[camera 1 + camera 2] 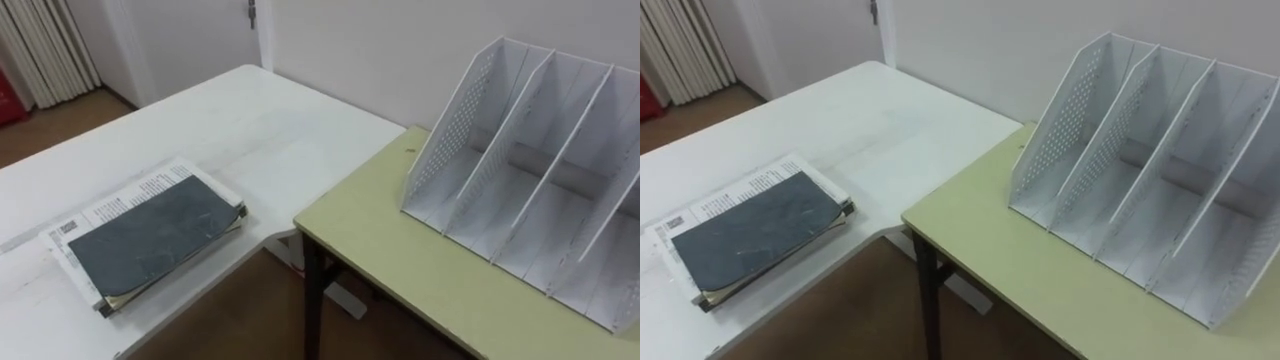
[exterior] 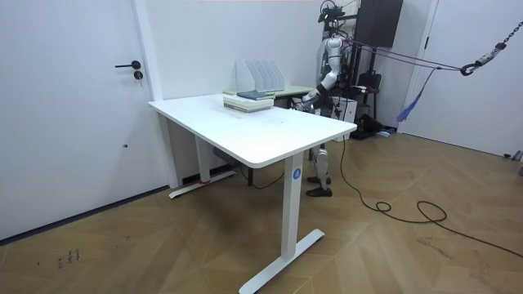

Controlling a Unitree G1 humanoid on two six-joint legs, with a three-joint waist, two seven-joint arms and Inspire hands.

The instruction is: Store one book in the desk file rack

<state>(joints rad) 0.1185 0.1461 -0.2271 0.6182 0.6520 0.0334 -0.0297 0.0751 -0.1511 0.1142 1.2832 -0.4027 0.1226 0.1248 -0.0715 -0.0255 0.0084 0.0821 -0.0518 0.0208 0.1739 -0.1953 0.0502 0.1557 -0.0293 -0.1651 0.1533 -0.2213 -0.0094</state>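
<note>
File rack (image 1: 455,125): white plastic, upright on green desk (image 1: 400,260), toward desk's far right, back to the wall. Perforated side wall, slanted dividers, open-front slots, visible ones empty; right end cut off by frame edge. Book (image 1: 155,235): dark grey, scuffed cover, closed, flat, on top of small stack w/ white printed pages (image 1: 120,200) underneath. Lies left of green desk, off it, across a gap, well apart from rack.

File rack (image 1: 520,170), right end beyond the picture's edge.
</note>
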